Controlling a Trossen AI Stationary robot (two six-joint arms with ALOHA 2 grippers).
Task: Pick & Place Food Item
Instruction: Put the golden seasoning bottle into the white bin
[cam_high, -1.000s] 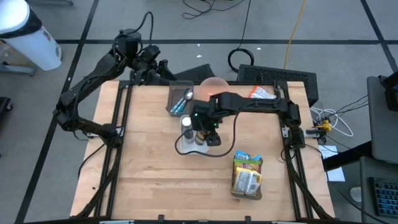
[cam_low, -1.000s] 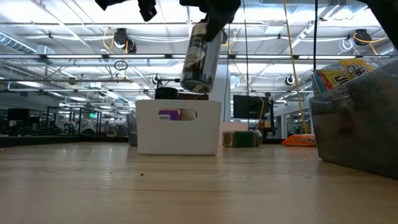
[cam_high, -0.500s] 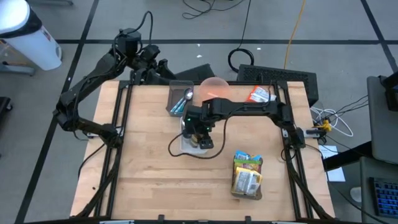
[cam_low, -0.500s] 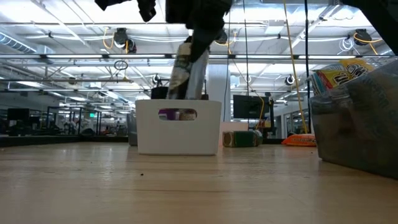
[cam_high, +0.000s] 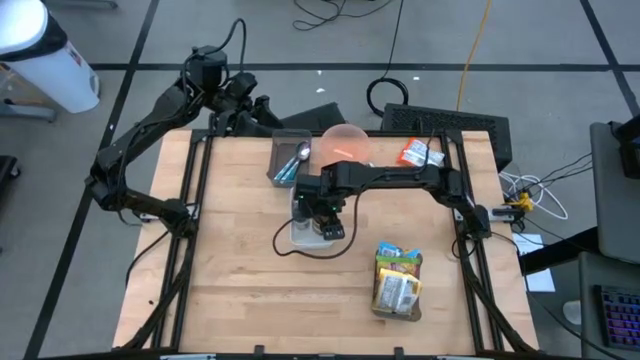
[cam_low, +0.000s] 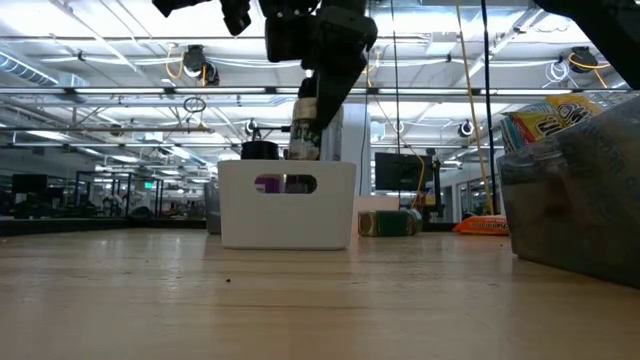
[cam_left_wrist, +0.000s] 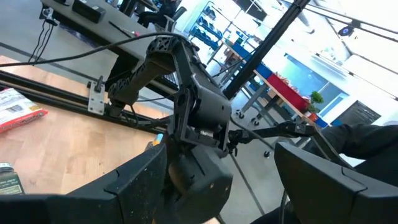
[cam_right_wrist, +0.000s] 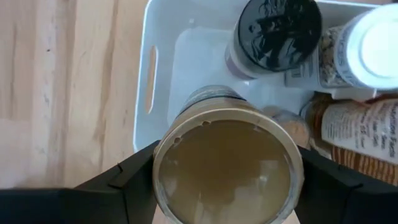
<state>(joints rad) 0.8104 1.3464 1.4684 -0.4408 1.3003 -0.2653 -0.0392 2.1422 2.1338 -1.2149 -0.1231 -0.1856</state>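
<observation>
Left gripper (cam_high: 262, 105) parked off the table's far-left corner, jaws released. Right gripper (cam_right_wrist: 227, 186) clamps the jar (cam_right_wrist: 227, 165) across its round body, above the white bin (cam_right_wrist: 163, 68). Judged rigid, moderately heavy, smooth-sided; mid-body hold appears sound.

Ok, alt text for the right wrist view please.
The right tool holds a tan-lidded jar directly above a white bin on the wooden table. Already in the bin are a black-lidded jar, a white-capped bottle and a labelled container.
</observation>
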